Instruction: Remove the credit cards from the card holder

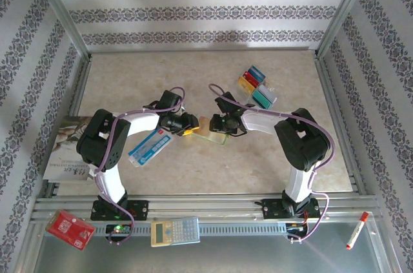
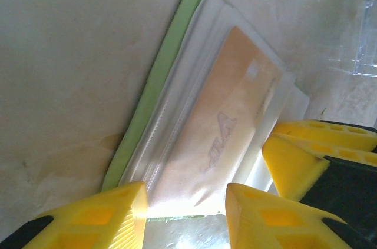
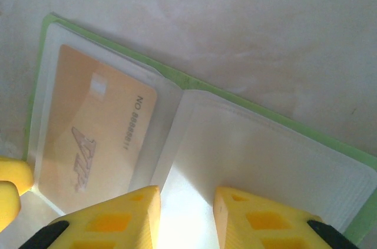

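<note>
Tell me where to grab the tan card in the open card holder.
Probably pinch the tan card's short end nearest the left gripper, coming from that side: it lies flat in the card holder's clear sleeve, and that end sits between those fingers.

Left arm (image 1: pixel 113 147) and right arm (image 1: pixel 298 147) both folded inward, elbows out, wrists low and converging at centre. Left gripper (image 1: pixel 189 131) pointing right, right gripper (image 1: pixel 222 124) pointing left, tips close together, contact not discernible. Left jaws partly apart, clear gap between yellow fingers (image 2: pixel 88 219). Right jaws partly apart too, narrower gap in the right wrist view. Each wrist view catching the other gripper's fingertips at its edge.
</note>
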Motion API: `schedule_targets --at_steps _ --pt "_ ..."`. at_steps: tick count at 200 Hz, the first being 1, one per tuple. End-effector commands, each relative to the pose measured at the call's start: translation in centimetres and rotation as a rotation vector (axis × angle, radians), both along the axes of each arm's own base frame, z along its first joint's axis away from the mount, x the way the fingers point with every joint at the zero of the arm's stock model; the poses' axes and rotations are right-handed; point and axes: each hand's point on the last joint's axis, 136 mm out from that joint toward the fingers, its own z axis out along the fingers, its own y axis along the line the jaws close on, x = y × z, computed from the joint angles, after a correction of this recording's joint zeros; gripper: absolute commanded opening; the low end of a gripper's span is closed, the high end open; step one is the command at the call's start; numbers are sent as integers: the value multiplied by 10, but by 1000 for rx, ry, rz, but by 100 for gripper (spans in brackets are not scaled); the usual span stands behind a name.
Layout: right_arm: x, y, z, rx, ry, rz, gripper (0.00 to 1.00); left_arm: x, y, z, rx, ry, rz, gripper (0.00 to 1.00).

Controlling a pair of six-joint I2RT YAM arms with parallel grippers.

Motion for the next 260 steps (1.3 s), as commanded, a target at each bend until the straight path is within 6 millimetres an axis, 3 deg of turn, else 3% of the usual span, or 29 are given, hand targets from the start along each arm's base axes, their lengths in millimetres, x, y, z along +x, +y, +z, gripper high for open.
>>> schedule_targets --at_steps 1,76,131,171,216,260 --pt "-9 -14 -17 -66 56 9 34 -2 1 -5 35 14 -15 42" --pt "-10 -14 -18 -60 58 6 34 -1 10 -11 101 12 -20 44" --pt "-10 -13 -17 -60 56 6 33 -3 -1 -7 59 15 -56 42" --pt "-10 -13 -18 -61 58 4 33 0 -13 11 -18 -27 -75 39" --pt "-10 -13 -18 -61 58 4 33 2 -10 22 -10 -60 -76 36" --pt "-10 -14 -18 -61 56 4 33 1 -32 37 -166 -65 -115 35"
